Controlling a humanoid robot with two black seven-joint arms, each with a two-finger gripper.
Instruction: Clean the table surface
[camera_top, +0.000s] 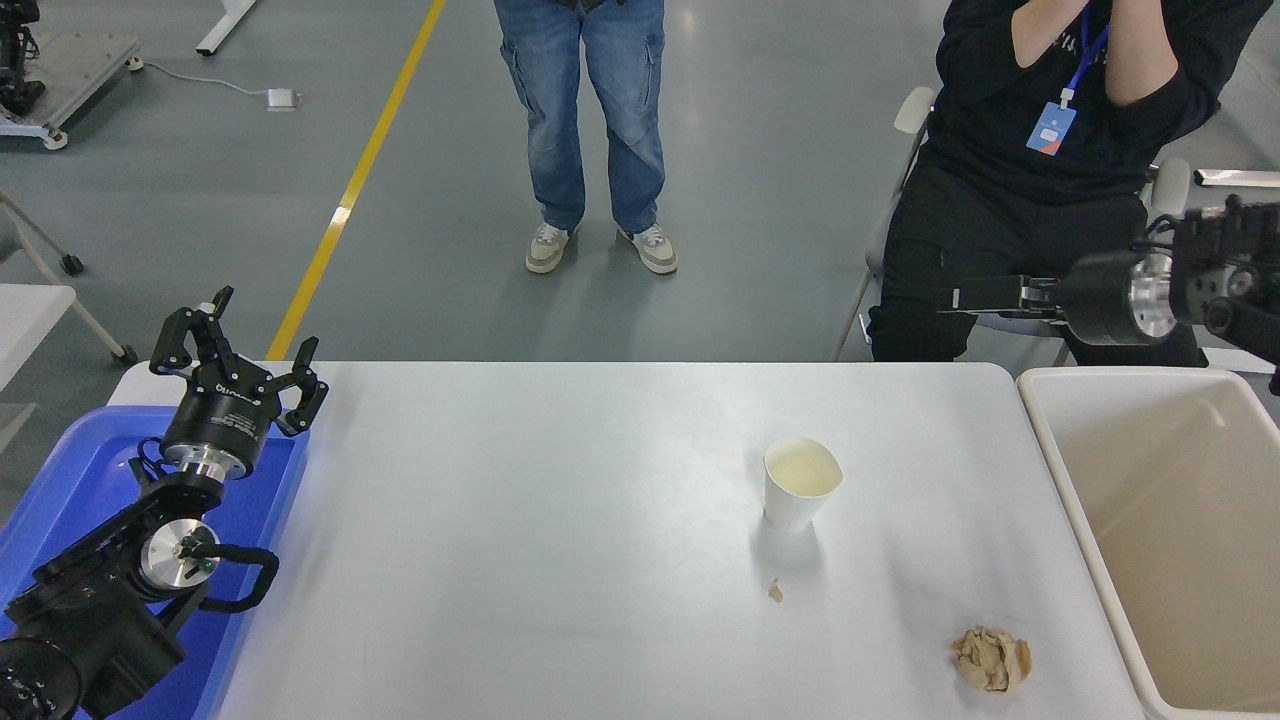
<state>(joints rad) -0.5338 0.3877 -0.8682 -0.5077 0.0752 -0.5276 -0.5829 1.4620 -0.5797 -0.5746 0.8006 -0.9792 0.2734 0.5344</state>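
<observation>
The white table surface (540, 520) carries a white paper cup (803, 483) standing upright right of centre, a tiny brown scrap (775, 591) just in front of it, and a crumpled brown paper ball (992, 659) near the front right corner. My right gripper (958, 297) points left from the right edge, held high beyond the table's far right corner and far from all three. It holds nothing that I can see. My left gripper (235, 345) is open and empty, parked over the blue tray's far corner.
A blue plastic tray (60, 480) sits at the table's left end under my left arm. A beige rectangular bin (1062, 470) stands at the right end. One person stands beyond the far edge and another sits at the far right.
</observation>
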